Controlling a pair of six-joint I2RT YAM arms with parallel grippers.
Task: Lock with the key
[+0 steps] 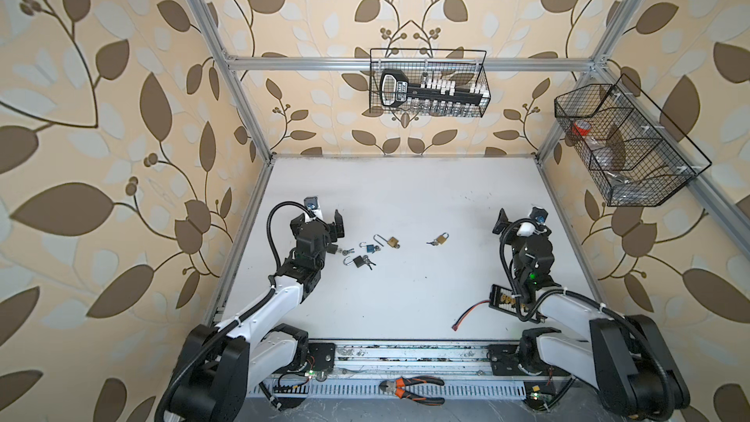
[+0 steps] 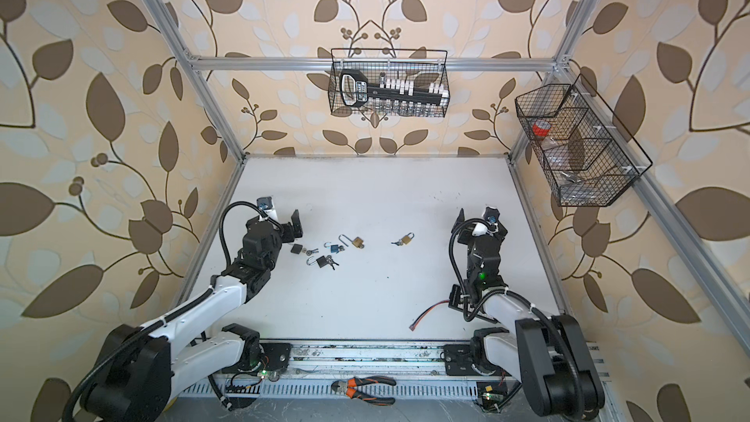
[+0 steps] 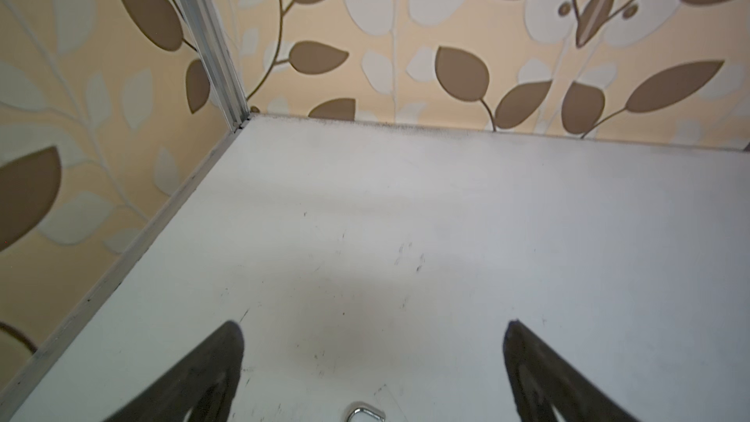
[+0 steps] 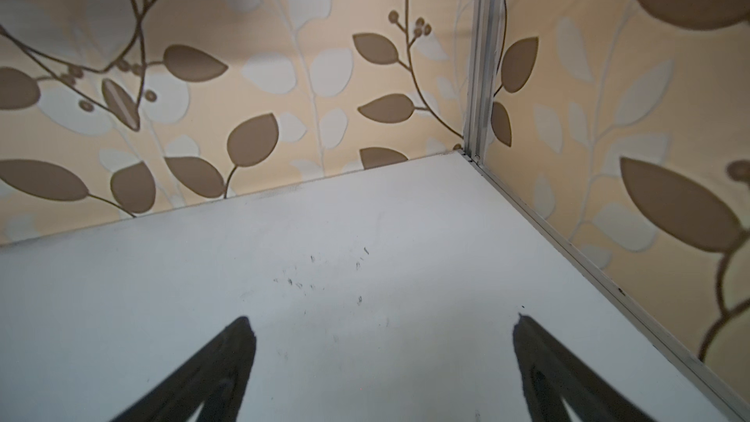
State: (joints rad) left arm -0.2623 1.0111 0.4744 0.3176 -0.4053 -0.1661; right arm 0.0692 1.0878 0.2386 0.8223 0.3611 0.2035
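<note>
The brass padlock [image 1: 392, 241] gleams smooth and metallic, the white table [image 1: 406, 196] looks matt (scuffed with dark specks).

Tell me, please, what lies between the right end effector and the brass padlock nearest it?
Nothing: in both top views only bare white table separates the right end effector from that brass padlock.
</note>
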